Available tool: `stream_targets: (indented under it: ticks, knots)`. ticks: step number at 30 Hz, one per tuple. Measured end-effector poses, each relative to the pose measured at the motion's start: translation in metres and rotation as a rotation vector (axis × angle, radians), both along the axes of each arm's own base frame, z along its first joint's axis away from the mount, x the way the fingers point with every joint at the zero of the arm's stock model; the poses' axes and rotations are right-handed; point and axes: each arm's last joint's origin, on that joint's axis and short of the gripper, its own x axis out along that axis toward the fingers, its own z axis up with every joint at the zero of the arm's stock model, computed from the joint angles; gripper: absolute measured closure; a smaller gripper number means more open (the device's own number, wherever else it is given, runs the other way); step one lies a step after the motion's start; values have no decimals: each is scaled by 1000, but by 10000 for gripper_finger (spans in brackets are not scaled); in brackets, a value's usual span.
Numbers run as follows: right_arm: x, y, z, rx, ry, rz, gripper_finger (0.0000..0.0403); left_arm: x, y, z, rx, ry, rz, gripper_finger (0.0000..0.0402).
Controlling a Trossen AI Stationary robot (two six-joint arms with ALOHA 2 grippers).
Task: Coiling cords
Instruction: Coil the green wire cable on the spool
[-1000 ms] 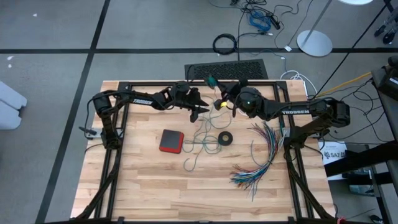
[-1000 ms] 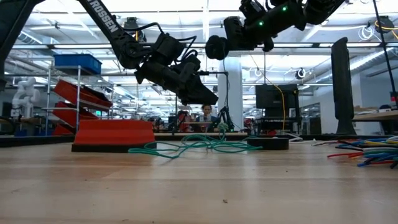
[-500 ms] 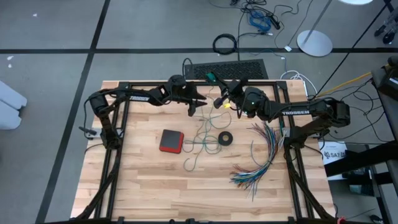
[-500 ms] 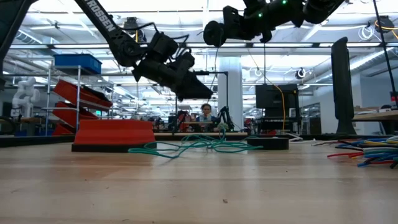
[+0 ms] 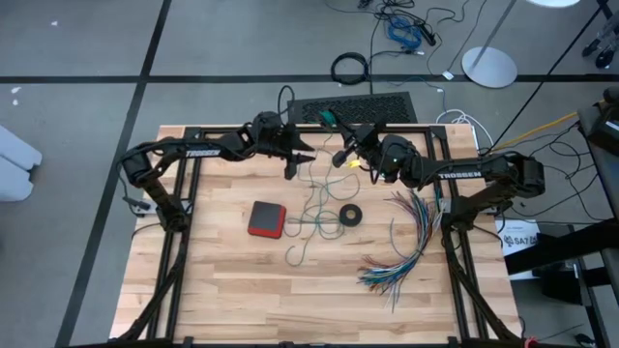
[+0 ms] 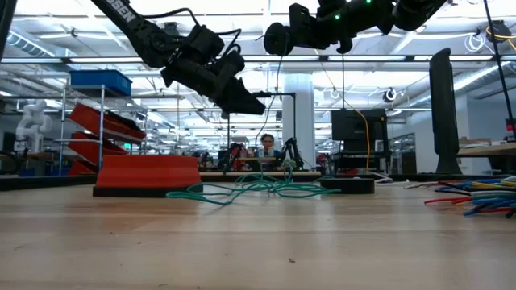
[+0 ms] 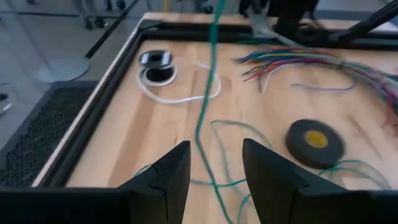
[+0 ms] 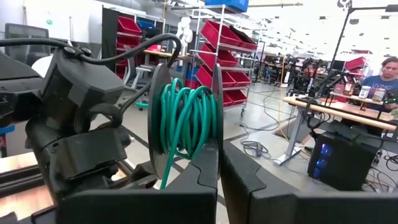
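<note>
In the right wrist view a black spool (image 8: 186,112) carries wound turns of the teal-green cord (image 8: 186,118), with my right gripper (image 8: 219,171) shut on it, high above the table's far middle (image 6: 278,39). The cord drops from there to a loose heap on the table (image 5: 314,217). My left gripper (image 7: 214,171) is open and raised, and the hanging cord (image 7: 202,112) runs past between its fingers; I cannot tell whether it touches them. The white cord (image 7: 186,98) with its round black-and-white piece (image 7: 155,62) lies by the far edge. My right gripper pinches one of the spool's two flat discs (image 8: 216,134) by its rim between its two fingers. The fingers come about level from the table's right side. The spool is lifted clear, standing on edge, and the teal-green cord trails down from it, slack.
A red-and-black box (image 5: 266,219) lies left of the cord heap and a black tape ring (image 5: 350,215) right of it. Fanned multicoloured wires (image 5: 401,246) cover the right side. The near half of the wooden table (image 5: 251,300) is bare but for the wires' ends on its right.
My left gripper has risen and drawn toward the far edge and a little left, still open. My right gripper has tipped upward, raising the spool slightly. The cord heap on the table has stayed where it was.
</note>
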Motion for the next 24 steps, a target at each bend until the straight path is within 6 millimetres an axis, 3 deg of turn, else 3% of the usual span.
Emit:
stream_targets:
  ticks: [8,14,24]
  knots:
    - [0,0,-1,-14,22,8,403,-1,-3,1,-1,13,-10,249]
    - [1,1,3,-35,-6,49,403,-4,7,-4,24,32,41,249]
    - [0,1,6,-51,-29,43,403,8,13,-16,-19,-54,-13,249]
